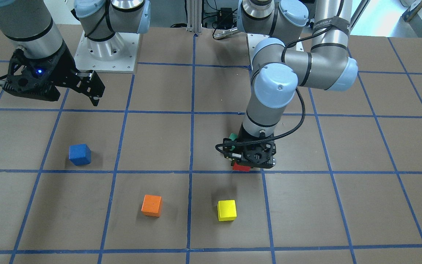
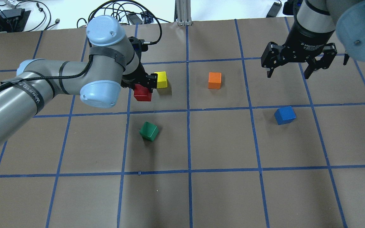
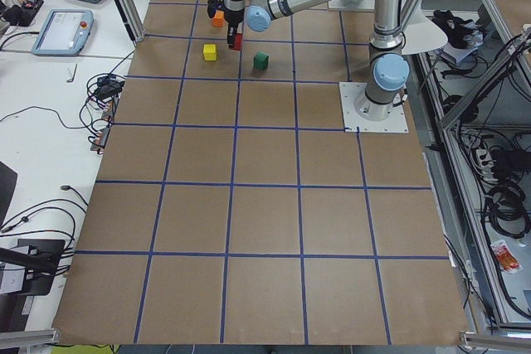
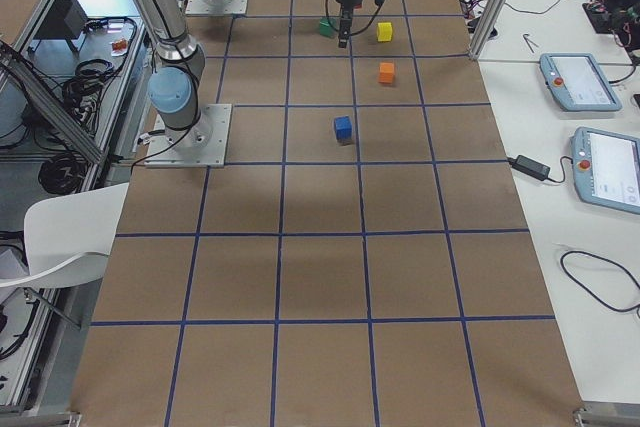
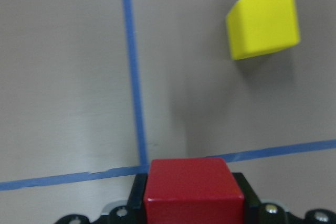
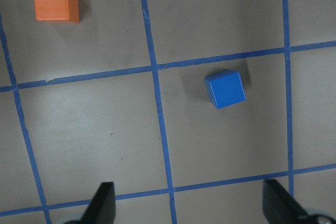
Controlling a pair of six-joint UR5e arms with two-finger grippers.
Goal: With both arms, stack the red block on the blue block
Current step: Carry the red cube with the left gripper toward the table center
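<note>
My left gripper point(image 2: 144, 85) is shut on the red block point(image 2: 143, 92), which sits between its fingers in the left wrist view point(image 5: 194, 190). In the front view only an edge of the red block point(image 1: 241, 167) shows under the left gripper point(image 1: 249, 163), low over the table. The blue block point(image 2: 284, 115) sits alone on the table on my right, also seen in the front view point(image 1: 80, 154) and the right wrist view point(image 6: 226, 88). My right gripper point(image 2: 288, 76) is open and empty, raised above the table.
A yellow block point(image 2: 161, 79) lies close beside the left gripper, on its far side. An orange block point(image 2: 214, 80) sits mid-table between the arms. A green block point(image 2: 149, 131) lies nearer my base. Blue tape lines grid the brown table point(image 2: 220, 196).
</note>
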